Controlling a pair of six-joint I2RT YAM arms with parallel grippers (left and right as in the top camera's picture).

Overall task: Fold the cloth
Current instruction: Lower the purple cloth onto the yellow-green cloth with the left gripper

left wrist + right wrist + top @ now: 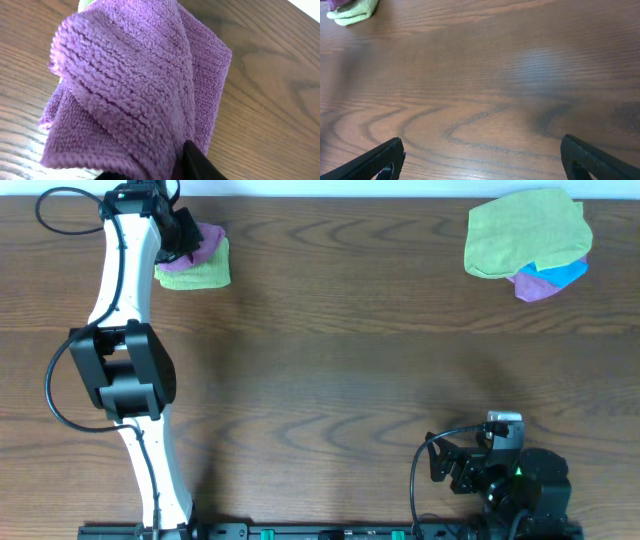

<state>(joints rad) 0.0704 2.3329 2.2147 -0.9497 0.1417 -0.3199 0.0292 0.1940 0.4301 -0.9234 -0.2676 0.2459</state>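
Violet terry cloth (135,90) lies bunched on a lime-green cloth (200,277) at the worktop's far-left corner, right under the left gripper (182,235); only 1 finger (197,160) shows against it, so held or freed I cannot tell. Right gripper (480,157), jaws wide, sits well apart near-right.

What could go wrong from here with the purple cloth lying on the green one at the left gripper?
1. The purple cloth bunches up against a finger of the left gripper; if it snags when the arm lifts, the fold may pull open.
2. It rests on the lime-green cloth, so any tug could drag both.
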